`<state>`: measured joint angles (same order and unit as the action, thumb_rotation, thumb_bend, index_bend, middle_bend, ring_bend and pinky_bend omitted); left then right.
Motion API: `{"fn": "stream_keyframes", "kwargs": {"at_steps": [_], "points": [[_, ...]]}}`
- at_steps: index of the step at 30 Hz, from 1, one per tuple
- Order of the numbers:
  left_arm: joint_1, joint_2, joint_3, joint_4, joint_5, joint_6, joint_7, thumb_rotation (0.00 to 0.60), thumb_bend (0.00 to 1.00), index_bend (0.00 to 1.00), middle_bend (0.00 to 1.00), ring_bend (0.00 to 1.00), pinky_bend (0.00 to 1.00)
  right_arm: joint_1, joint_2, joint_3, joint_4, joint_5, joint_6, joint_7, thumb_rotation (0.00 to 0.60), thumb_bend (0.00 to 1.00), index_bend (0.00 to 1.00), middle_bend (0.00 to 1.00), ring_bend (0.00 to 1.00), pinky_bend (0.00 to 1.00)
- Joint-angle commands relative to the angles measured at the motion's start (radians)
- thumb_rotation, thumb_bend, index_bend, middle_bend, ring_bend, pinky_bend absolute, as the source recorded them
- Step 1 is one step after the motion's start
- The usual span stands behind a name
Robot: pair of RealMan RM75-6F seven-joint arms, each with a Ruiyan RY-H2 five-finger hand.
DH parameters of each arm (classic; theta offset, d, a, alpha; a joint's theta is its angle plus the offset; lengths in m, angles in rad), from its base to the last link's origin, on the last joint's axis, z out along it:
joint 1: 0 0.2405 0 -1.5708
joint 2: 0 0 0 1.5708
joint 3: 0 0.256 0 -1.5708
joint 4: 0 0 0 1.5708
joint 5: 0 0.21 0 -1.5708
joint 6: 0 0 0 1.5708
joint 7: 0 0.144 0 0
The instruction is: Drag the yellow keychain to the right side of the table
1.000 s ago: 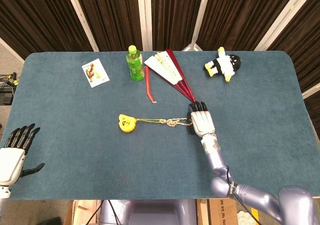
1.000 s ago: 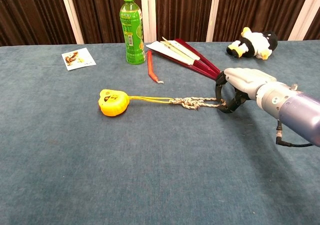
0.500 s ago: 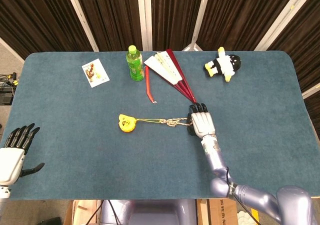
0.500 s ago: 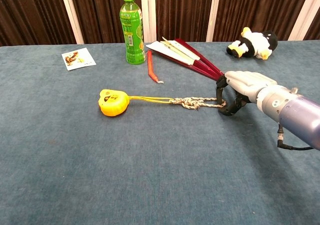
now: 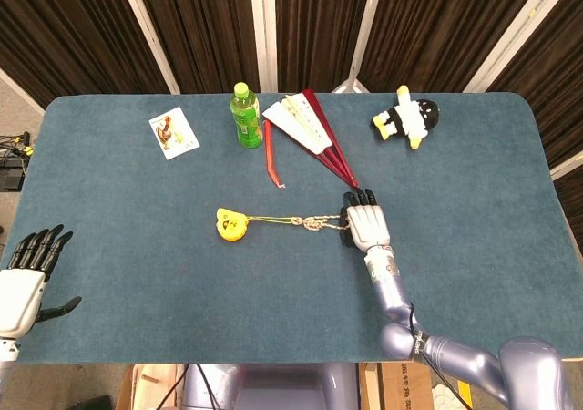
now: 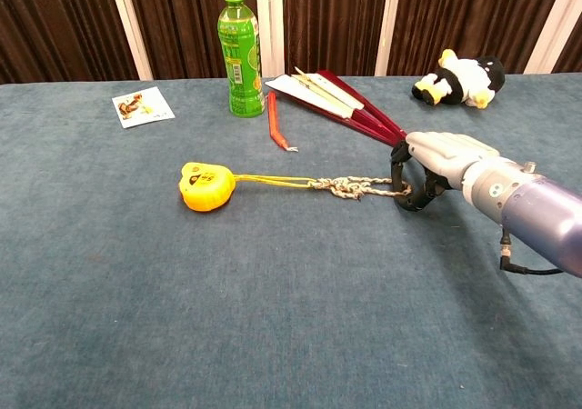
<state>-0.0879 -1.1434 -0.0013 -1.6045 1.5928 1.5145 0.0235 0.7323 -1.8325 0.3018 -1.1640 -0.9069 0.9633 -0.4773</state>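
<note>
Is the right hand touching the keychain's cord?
Touching: chest view shows the right hand with fingertips curled onto the braided cord end.

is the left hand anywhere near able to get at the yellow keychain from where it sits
Probably not easily. The left hand sits open at the table's near left edge, far from the yellow keychain. Nothing lies between them, though. The right hand is already at the cord's far end.
</note>
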Motion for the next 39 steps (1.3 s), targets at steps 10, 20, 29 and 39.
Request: {"fn": "stream_keyframes", "kwargs": {"at_steps": [10,20,29,39], "points": [[0.001,0.0,0.0,0.0,0.001,0.004,-0.001,0.6,0.0,0.0,0.0,0.0,0.0,-0.006,0.021,-0.008,-0.052,-0.019,0.027,0.003,0.6,0.42,0.6,0.19,0.02,0.04],[0.002,0.0,0.0,0.0,0.006,0.008,0.003,0.6,0.0,0.0,0.0,0.0,0.0,-0.034,0.096,-0.017,-0.176,-0.049,0.077,0.003,0.6,0.42,0.61,0.2,0.02,0.04],[0.003,-0.003,0.002,0.0,0.016,0.016,0.011,0.6,0.0,0.0,0.0,0.0,0.0,-0.069,0.176,-0.036,-0.264,-0.067,0.11,0.006,0.6,0.42,0.61,0.2,0.02,0.04],[0.005,-0.005,0.004,0.001,0.026,0.025,0.016,0.6,0.0,0.0,0.0,0.0,0.0,-0.101,0.259,-0.04,-0.318,-0.064,0.135,0.015,0.6,0.42,0.61,0.2,0.02,0.04]]}}
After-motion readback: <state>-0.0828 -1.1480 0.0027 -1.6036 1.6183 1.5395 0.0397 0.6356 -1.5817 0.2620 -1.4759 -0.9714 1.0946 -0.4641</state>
